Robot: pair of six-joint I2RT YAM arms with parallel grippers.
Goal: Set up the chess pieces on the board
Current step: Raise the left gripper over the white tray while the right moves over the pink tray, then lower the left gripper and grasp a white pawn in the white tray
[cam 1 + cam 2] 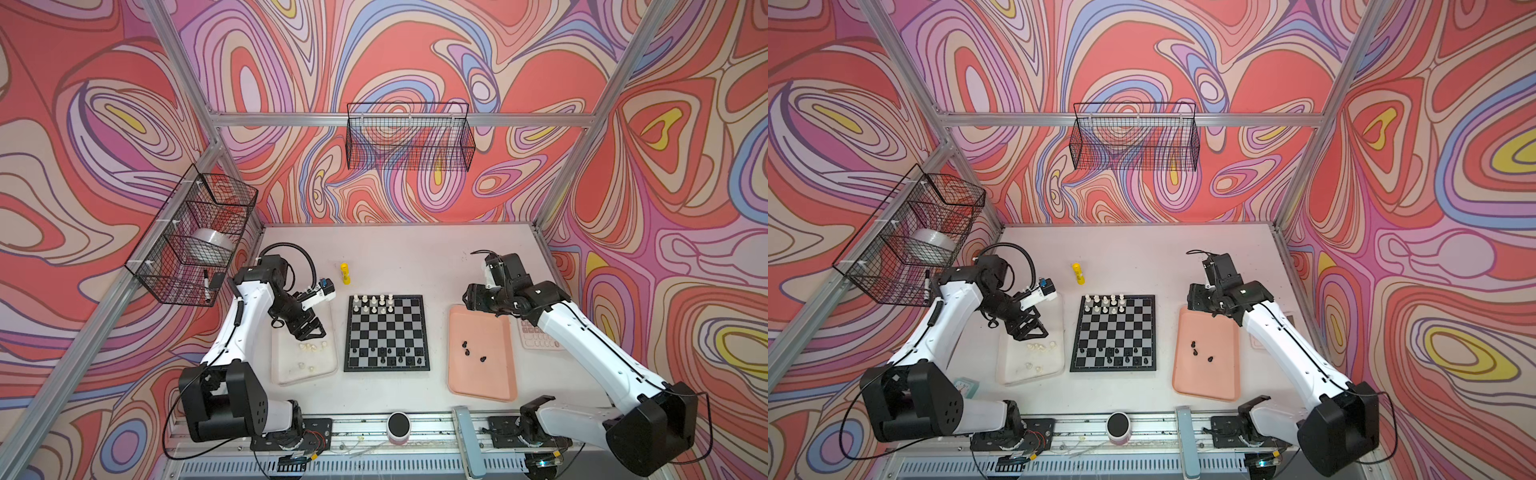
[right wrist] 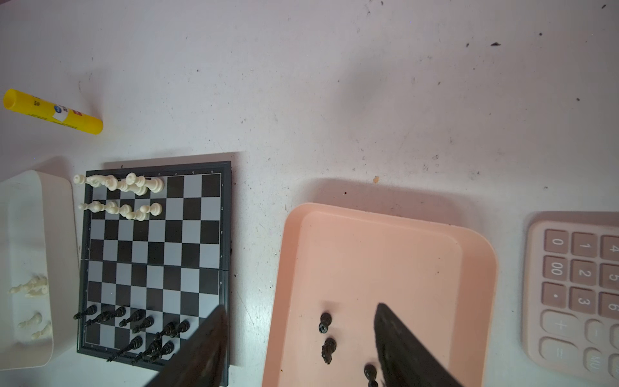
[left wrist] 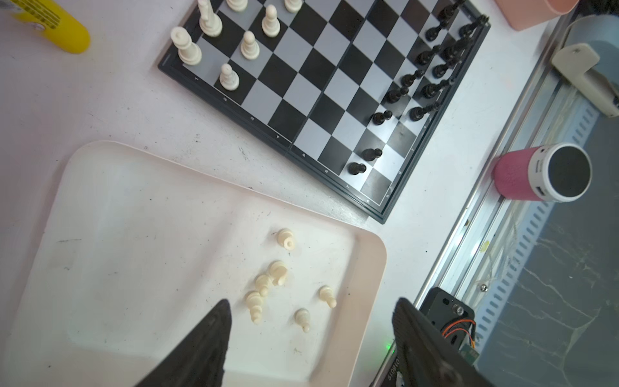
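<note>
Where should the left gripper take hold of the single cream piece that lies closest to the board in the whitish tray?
Probably pinch the cream piece across its narrow waist, between wide base and small head, coming straight down from above. It stands upright on the whitish tray, apart from the other cream pieces, so the open left gripper can straddle it crosswise.

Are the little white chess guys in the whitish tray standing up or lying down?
Standing up. In the left wrist view, the white pieces stand upright on the whitish tray.
</note>
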